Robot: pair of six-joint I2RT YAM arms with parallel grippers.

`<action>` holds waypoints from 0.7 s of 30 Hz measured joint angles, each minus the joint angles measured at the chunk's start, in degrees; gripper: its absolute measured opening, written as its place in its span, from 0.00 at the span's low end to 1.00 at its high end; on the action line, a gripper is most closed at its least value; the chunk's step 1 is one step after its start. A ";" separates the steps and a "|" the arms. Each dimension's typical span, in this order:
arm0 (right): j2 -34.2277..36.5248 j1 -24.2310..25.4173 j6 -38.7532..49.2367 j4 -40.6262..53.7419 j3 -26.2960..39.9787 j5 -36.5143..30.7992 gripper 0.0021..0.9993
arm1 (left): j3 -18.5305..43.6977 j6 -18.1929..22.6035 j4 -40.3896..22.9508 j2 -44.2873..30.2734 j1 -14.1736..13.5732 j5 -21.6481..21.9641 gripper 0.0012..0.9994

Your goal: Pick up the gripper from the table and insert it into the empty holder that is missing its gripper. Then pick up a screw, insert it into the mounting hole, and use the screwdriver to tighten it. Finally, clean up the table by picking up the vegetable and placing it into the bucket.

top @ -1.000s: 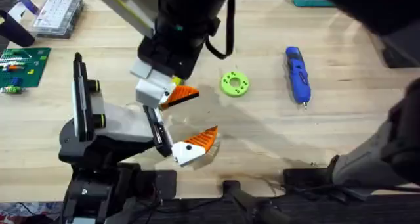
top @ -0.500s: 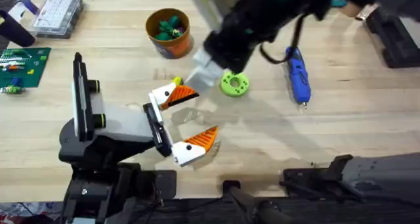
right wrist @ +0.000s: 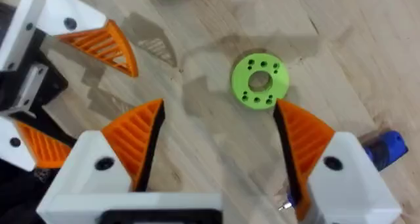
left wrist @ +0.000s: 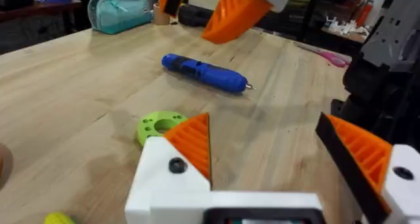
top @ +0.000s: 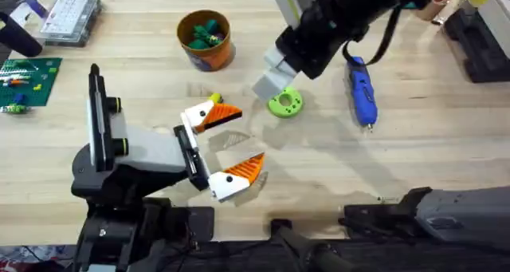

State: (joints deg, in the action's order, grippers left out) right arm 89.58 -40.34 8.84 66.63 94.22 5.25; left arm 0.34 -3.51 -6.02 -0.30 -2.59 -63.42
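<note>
My left gripper [top: 249,136] [left wrist: 262,122] stands open, with two orange ribbed fingers. The near one, the gripper [top: 239,175] [left wrist: 367,158], sits on the slim black-and-white holder [top: 191,160]. A round spot [left wrist: 401,173] marks its white base; I cannot tell whether that is the screw. My right gripper [top: 269,79] [right wrist: 218,109] hangs open and holds nothing, above the table between the bucket and the screwdriver. The blue screwdriver [top: 360,88] [left wrist: 207,73] lies right of it. The orange bucket [top: 211,58] stands at the back with the green vegetable [top: 205,29] inside.
A lime-green ring [top: 284,102] [right wrist: 260,80] [left wrist: 161,125] lies just under the right gripper. A small yellow piece [top: 213,100] lies by the left gripper's far finger. A clear parts box [top: 70,17] and a green circuit board [top: 28,80] sit far left. Dark gear [top: 478,41] sits at the back right.
The right arm has swung from above the bucket and the left gripper's far finger to the right, uncovering the bucket. The left arm and its fingers have not moved.
</note>
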 joint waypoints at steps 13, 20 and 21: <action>-4.70 0.00 0.00 3.53 0.00 2.58 1.00 | 0.00 0.00 0.02 0.00 0.00 0.00 0.99; -4.70 0.00 0.00 4.20 0.00 2.60 1.00 | 0.00 -0.19 0.07 0.00 0.00 0.42 0.88; -4.70 0.00 0.00 4.20 0.00 2.62 1.00 | 0.00 -0.05 0.10 0.00 0.00 0.55 0.75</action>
State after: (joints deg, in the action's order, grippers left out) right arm 84.88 -40.34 8.84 70.83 94.21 7.87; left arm 0.34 -3.56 -5.92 -0.30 -2.59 -62.86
